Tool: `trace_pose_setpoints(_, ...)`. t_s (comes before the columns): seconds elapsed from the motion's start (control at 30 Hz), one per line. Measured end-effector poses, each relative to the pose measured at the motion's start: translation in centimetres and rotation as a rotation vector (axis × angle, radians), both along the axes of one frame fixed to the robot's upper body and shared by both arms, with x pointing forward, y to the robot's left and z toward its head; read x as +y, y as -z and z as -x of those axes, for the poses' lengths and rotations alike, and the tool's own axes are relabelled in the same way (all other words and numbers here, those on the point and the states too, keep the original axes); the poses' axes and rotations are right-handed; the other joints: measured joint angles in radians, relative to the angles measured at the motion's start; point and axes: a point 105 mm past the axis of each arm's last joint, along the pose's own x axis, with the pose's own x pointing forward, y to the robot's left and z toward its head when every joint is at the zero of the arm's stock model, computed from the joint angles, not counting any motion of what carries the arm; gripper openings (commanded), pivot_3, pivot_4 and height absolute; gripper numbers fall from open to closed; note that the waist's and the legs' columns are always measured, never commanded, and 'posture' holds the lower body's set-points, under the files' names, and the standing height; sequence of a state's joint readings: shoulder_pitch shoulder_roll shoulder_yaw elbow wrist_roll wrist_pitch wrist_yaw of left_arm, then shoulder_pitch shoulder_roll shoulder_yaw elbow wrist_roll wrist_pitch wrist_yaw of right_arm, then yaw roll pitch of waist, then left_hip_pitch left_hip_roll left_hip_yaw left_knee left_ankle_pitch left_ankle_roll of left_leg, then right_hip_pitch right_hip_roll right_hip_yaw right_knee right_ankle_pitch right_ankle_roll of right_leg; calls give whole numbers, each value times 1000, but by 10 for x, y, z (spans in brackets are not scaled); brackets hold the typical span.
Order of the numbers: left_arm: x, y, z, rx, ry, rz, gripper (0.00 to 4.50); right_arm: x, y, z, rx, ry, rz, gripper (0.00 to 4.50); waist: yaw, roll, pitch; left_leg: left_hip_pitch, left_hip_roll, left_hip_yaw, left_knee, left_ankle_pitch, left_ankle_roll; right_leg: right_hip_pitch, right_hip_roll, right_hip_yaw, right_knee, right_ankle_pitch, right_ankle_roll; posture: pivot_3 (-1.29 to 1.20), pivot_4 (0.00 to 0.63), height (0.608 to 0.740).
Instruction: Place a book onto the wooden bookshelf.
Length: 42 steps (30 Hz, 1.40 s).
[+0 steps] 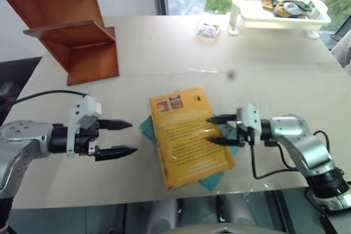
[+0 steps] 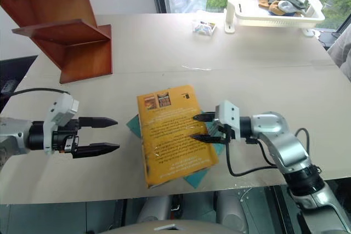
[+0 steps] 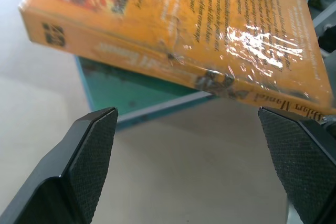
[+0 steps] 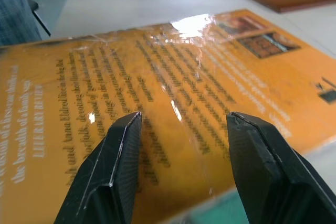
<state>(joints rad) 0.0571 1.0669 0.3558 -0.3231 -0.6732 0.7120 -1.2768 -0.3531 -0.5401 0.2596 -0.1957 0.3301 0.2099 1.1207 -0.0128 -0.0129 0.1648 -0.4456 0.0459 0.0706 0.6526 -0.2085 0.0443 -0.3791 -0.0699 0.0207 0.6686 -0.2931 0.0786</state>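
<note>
While the book (image 1: 189, 135) lies flat on a teal-green book (image 1: 216, 179) on the bench (image 1: 164, 69), nothing's lifted yet. Right pincer (image 1: 213, 130) hovers over its cover edge, fingers apart, empty. Left pincer (image 1: 127, 137) sits wide open just off the spine side, gripping nothing. Wooden bookshelf (image 1: 71, 31) stands well beyond the left pincer; grasp, carry & placing all left.
</note>
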Motion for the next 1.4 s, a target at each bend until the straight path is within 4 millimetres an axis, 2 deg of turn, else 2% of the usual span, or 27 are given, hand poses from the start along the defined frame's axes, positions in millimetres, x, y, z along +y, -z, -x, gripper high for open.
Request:
trace_pose_setpoints(0.13, 0, 2, 3, 2, -16, 11, 4500, -2, -2, -2, 29, -5, -12, 2594, 3, 0, 0, 0, 1, 0, 0, 0, 0, 0, -1, 0, 1, 0, 0, 0, 150, 740)
trace_pose_setpoints(0.33, 1, -6, 8, -40, -17, 13, 4500, -54, -3, -1, 78, 64, 92, 2594, 6, 0, 0, 0, 1, 0, 0, 0, 0, 0, -1, 0, 0, 0, 0, 0, 150, 740)
trace_pose_setpoints(0.47, 0, -13, 10, -87, 9, 26, 4500, -60, 2, 1, 100, 69, 109, 2594, -4, 0, 0, 2, 1, 1, 0, 0, 0, 0, 0, 1, 2, 0, -1, 0, 150, 740)
trace_pose_setpoints(0.57, 0, -15, 12, -100, 33, 28, 4500, -52, 8, 2, 107, 52, 110, 2594, -4, 0, 0, 2, 1, 1, 0, 0, 0, 0, 0, 1, 2, 0, -1, 0, 150, 740)
trace_pose_setpoints(0.63, 0, -16, 13, -109, 44, 29, 4500, -39, 14, 2, 97, 27, 121, 2594, -4, 0, 0, 2, 1, 1, 0, 0, 0, 0, 0, 1, 3, 0, -1, 0, 150, 740)
trace_pose_setpoints(0.67, 0, -17, 13, -116, 51, 27, 4500, -27, 18, 1, 84, 3, 138, 2594, -4, 0, 0, 2, 1, 2, 1, 0, 0, 0, 0, 2, 3, 0, -1, 0, 150, 740)
trace_pose_setpoints(0.8, 3, -18, 13, -128, 55, 10, 4500, -4, 12, -6, 45, -23, 116, 2594, -1, 0, 0, 2, 1, 1, 1, 0, 0, 0, 0, 1, 3, 0, -1, 0, 150, 740)
trace_pose_setpoints(0.87, 7, -20, 13, -138, 40, -2, 4500, 19, 6, -7, 22, -62, 90, 2594, -2, 0, 0, 2, 1, 1, 1, 0, 0, 0, 0, 1, 4, 0, -1, 0, 150, 740)
trace_pose_setpoints(1.0, 12, -16, 14, -124, 26, -12, 4500, 34, 11, -7, 30, -86, 99, 2594, 1, 0, 0, 2, 1, 1, 1, 0, 0, -1, -1, 1, 3, -1, -1, 0, 150, 740)
trace_pose_setpoints(1.2, 15, -11, 12, -125, -4, -12, 4500, 29, 17, -12, 34, -63, 126, 2594, 0, 0, 0, 2, 1, 1, 1, 0, -1, 0, -1, 0, 4, -1, -1, 0, 150, 740)
trace_pose_setpoints(1.4, 28, -14, -7, -162, -105, 49, 4500, 6, 18, -19, 30, 1, 166, 2594, 1, 0, 0, 2, 0, 1, 1, 0, -1, 0, -1, 0, 4, -1, -1, 0, 150, 740)
